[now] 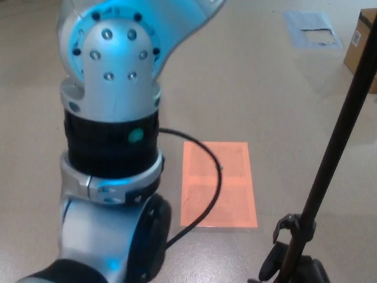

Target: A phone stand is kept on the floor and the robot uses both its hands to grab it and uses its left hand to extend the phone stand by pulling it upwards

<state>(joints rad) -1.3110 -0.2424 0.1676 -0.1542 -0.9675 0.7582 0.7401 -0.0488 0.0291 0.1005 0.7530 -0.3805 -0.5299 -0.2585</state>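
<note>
Beige floor [277,88], orange mat [227,188], phone stand [330,159] pole.

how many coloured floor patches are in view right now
2: an orange floor patch beside the phone stand pole, and a grey-blue floor patch at top right. The left arm may hide others.

Beige floor [277,88] with orange mat [232,177], cardboard box [362,50] at right edge

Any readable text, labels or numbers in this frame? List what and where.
Nothing legible.
Cardboard box: a white label with dark marks, too small and blurred to read.
Grey sheet on the floor: pale patch, no readable print.
Orange floor sheet: no text seen.
Left arm: a green dot and screws, no lettering.
</note>
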